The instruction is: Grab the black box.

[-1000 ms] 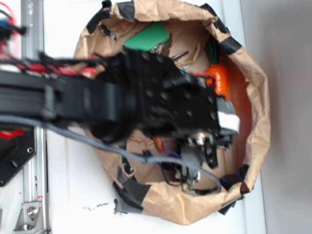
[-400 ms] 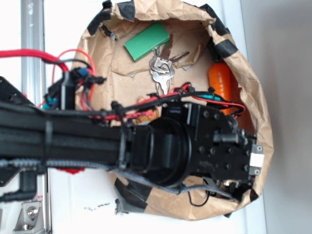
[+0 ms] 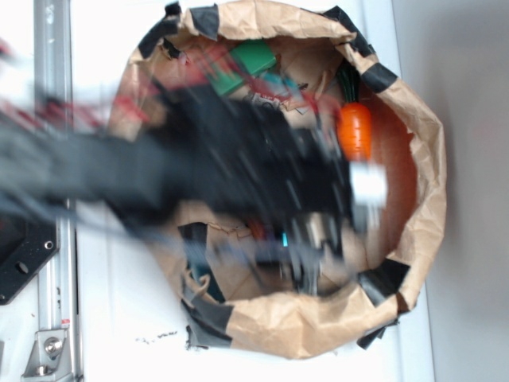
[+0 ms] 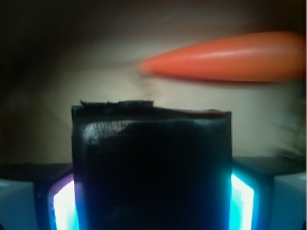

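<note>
In the wrist view the black box (image 4: 151,163), glossy with square top corners, fills the middle of the frame. It sits squeezed between my gripper's (image 4: 153,203) glowing pads (image 4: 64,206), so the gripper is shut on it. The orange carrot (image 4: 230,56) lies beyond it, blurred. In the exterior view my arm is a dark motion blur across the brown paper bag (image 3: 421,199). The gripper (image 3: 306,259) hangs over the bag's lower middle, and the black box is hidden there.
Inside the bag, the orange carrot (image 3: 355,131) lies at the right wall and a flat green box (image 3: 250,60) at the top. Black tape patches (image 3: 382,278) edge the rim. A metal rail (image 3: 52,79) runs down the left.
The arm has swung up and to the left from the bag's lower right corner and is now motion-blurred. It covers the keys that showed 0.4 s ago.
</note>
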`<action>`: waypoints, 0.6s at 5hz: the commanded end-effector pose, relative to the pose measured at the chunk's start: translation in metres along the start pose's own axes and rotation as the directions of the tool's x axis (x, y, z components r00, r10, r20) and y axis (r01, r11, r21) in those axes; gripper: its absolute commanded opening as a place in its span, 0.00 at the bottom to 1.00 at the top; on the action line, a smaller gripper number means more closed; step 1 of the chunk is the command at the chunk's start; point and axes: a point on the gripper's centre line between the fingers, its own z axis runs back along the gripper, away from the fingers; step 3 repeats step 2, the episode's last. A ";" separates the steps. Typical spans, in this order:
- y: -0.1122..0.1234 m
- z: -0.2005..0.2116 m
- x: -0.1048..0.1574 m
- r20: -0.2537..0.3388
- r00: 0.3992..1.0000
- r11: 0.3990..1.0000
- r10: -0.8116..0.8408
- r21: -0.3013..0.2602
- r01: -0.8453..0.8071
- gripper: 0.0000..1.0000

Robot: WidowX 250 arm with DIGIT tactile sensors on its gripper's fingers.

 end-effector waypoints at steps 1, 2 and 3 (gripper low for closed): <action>-0.003 0.078 0.003 0.101 0.992 0.994 0.071 -0.088 -0.062 0.00; -0.015 0.087 0.008 0.122 0.990 0.997 0.063 -0.061 -0.056 0.00; -0.015 0.087 0.008 0.122 0.990 0.997 0.063 -0.061 -0.056 0.00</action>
